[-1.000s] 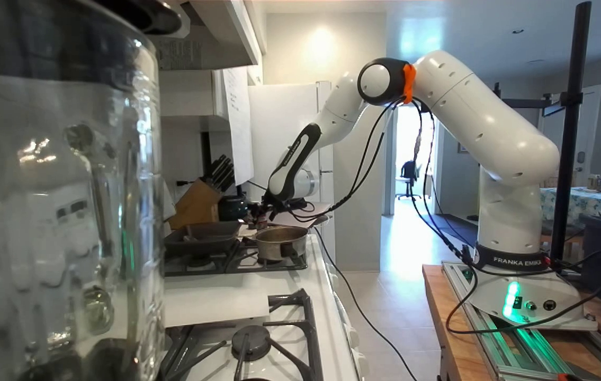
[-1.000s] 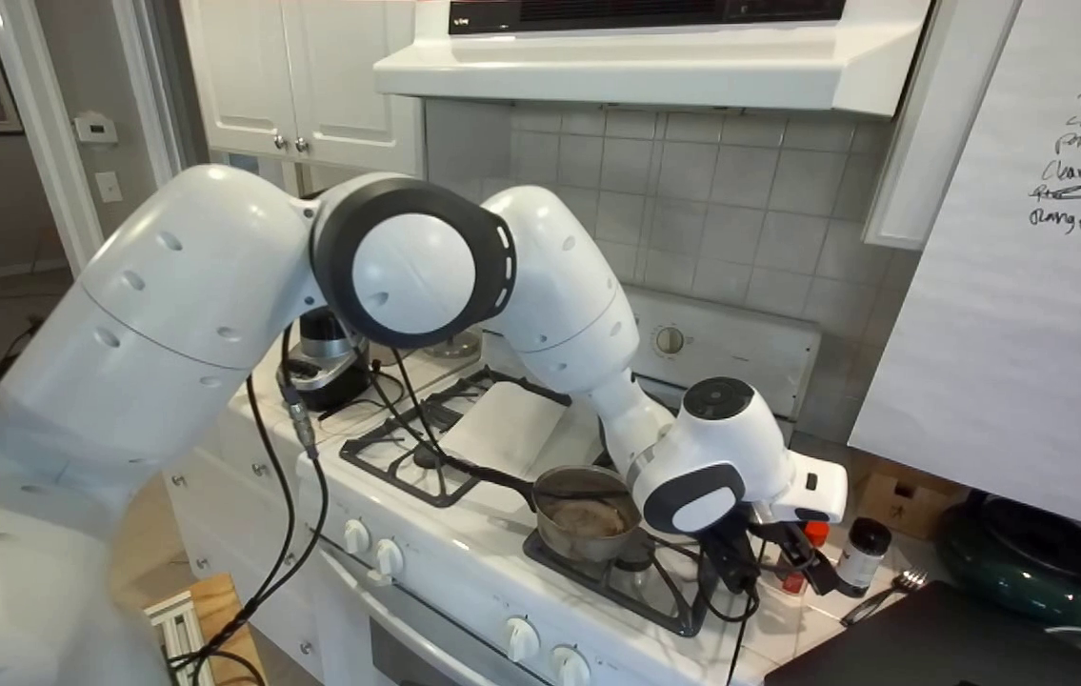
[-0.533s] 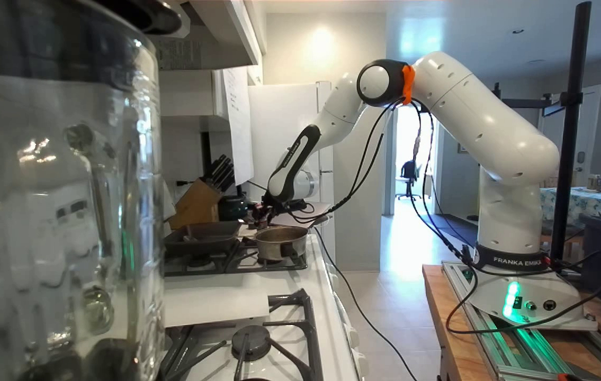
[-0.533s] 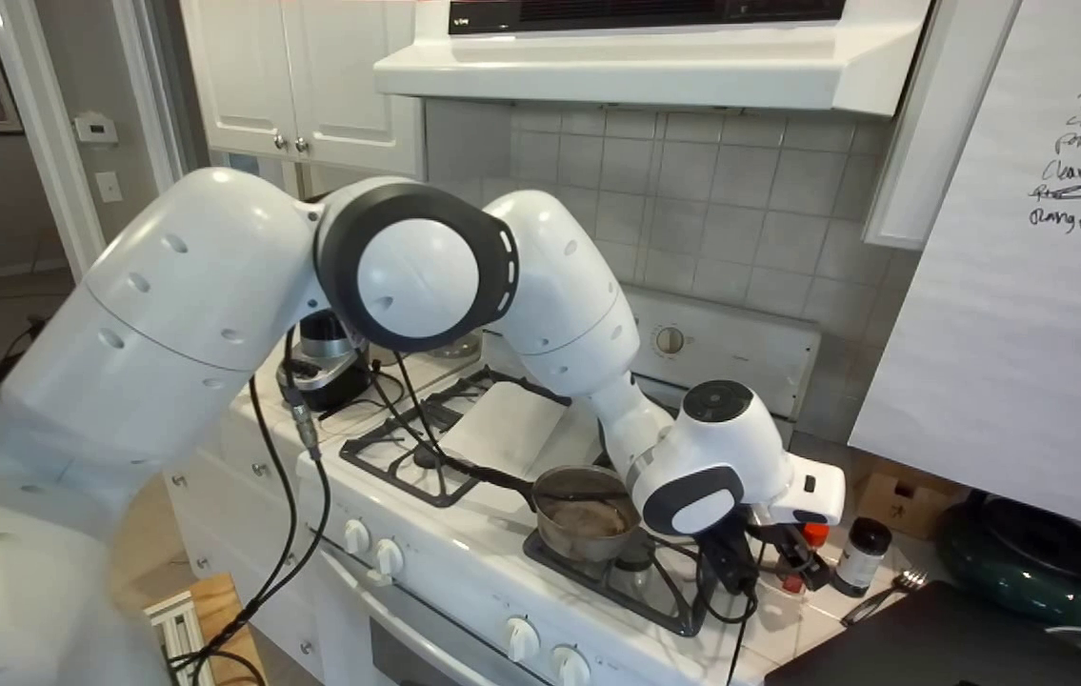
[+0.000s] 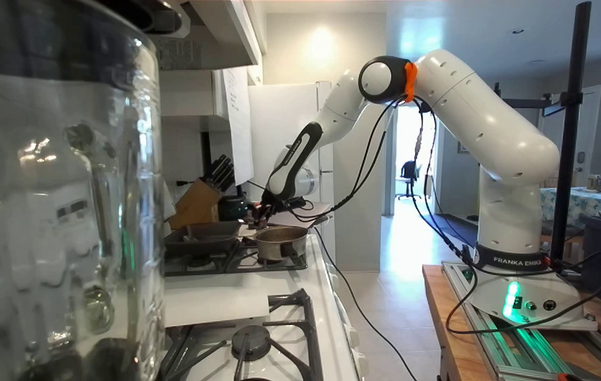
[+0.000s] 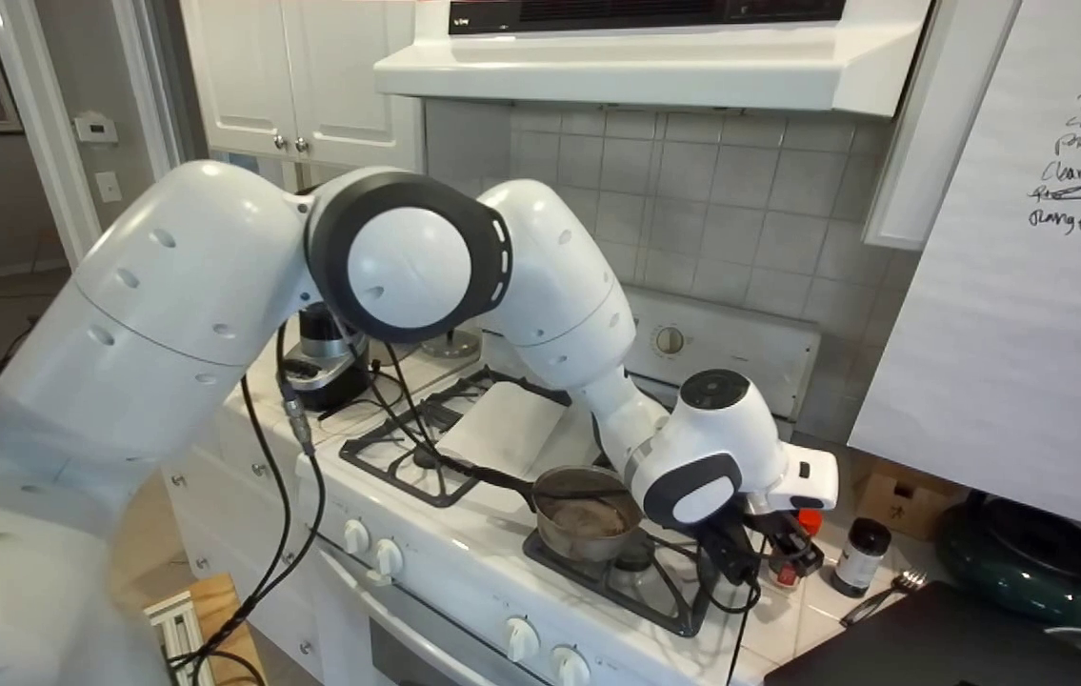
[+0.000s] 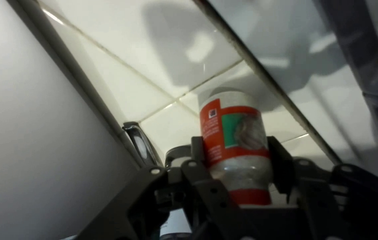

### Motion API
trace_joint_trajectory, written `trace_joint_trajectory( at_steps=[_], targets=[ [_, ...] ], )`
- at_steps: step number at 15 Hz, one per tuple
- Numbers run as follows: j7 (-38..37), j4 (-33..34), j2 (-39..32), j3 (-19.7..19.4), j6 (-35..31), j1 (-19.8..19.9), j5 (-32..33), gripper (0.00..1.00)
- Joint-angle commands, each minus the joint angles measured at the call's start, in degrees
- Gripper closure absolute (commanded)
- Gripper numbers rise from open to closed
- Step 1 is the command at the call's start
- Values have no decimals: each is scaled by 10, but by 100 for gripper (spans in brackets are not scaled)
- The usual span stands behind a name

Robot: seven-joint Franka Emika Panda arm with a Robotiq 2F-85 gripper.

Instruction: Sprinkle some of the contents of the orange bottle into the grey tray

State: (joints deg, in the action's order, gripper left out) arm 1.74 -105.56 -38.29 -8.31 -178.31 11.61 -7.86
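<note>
The orange bottle (image 7: 235,133), with its orange-red label and red cap, fills the space between the fingers of my gripper (image 7: 237,151); both pads press on its sides. Its base points to the top of the wrist view. In an exterior view the red cap of the bottle (image 6: 809,521) shows behind the gripper (image 6: 790,550), over the tiled counter right of the stove. Whether its base still touches the tiles I cannot tell. A dark grey rectangular tray (image 5: 210,241) rests on the stove's back grate in an exterior view; elsewhere the arm hides it.
A saucepan (image 6: 588,524) with a long dark handle stands on the front burner beside the gripper. A dark-capped jar (image 6: 861,560) and a fork (image 6: 886,596) lie close by to the right. Behind are a knife block (image 5: 194,203) and a green pot (image 6: 1026,562).
The fingers have come together on the bottle. Arm, gripper and bottle have shifted slightly up and toward the stove in the last half second.
</note>
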Motion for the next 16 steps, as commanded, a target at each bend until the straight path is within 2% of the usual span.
trace_joint_trajectory(
  at_steps=[1,5,9,12,16],
  targets=[
    [50,-66,99,22,101,17,53,77],
    [91,-80,169,-10,216,-9,121,77],
    [126,-78,221,-21,299,-24,207,77],
    [151,-80,246,-15,340,-34,266,77],
    [200,-67,254,5,391,-53,312,77]
  ],
)
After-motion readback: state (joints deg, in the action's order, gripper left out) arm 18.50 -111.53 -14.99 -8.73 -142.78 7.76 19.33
